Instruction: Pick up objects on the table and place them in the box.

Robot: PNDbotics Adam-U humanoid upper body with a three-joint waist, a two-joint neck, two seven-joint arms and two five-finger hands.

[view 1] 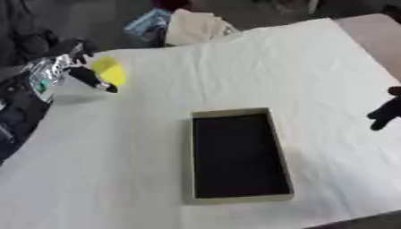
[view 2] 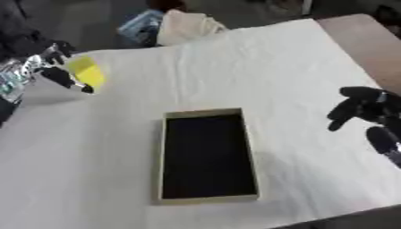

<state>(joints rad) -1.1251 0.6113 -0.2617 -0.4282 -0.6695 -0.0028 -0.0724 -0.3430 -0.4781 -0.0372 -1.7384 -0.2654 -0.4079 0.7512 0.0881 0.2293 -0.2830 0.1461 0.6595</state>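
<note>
A shallow tan box (view 1: 192, 152) with a black inside lies open near the table's front middle, with nothing in it. At the far left my left hand (view 1: 82, 74) is lifted above the white tablecloth, its fingers and thumb pinching a small yellow object (view 1: 109, 70); its shadow falls on the cloth below. My right hand (view 2: 368, 109) hovers at the right edge, fingers open, with nothing in it, well apart from the box.
A white cloth (view 1: 274, 58) covers the table. Its brown bare corner (view 2: 352, 36) shows at the far right. Beyond the far edge sit a beige bag (view 1: 192, 27) and a blue packet (view 1: 149, 20). Dark clutter lies off the left edge.
</note>
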